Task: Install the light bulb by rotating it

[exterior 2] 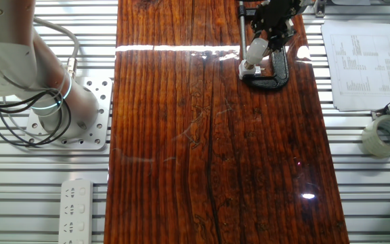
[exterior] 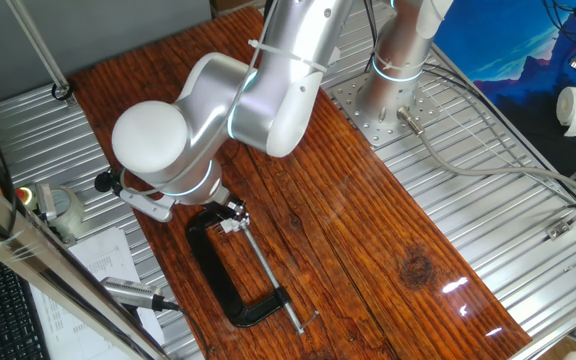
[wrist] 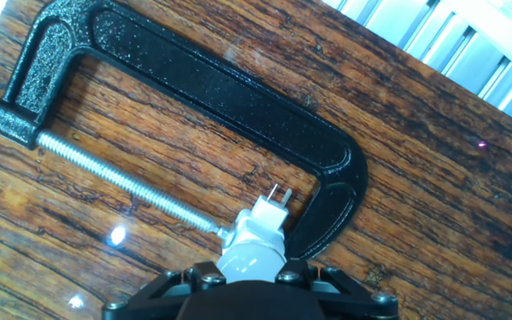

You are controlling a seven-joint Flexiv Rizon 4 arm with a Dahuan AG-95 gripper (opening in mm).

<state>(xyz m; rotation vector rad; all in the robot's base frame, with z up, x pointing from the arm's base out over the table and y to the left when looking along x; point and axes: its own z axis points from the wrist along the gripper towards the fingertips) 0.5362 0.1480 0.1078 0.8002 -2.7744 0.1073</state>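
One end effector (wrist: 252, 283) closes narrowly around the light bulb (wrist: 249, 258), which sits directly ahead along the finger axis, seated in the white socket (wrist: 265, 218) clamped by the black C-clamp (wrist: 194, 84) on the tabletop (exterior 2: 208, 149).

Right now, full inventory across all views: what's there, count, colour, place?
light bulb: 1, whitish, in the gripper, over the socket
socket block: 1, white, in the C-clamp's mouth
C-clamp: 1, black, flat on the table
table: 1, reddish-brown wood
tape roll: 1, pale, on the metal frame
paper sheet: 1, white, printed, beside the table
power strip: 1, white, near the arm base
arm: 1, silver
gripper: 1, black, closed on the light bulb
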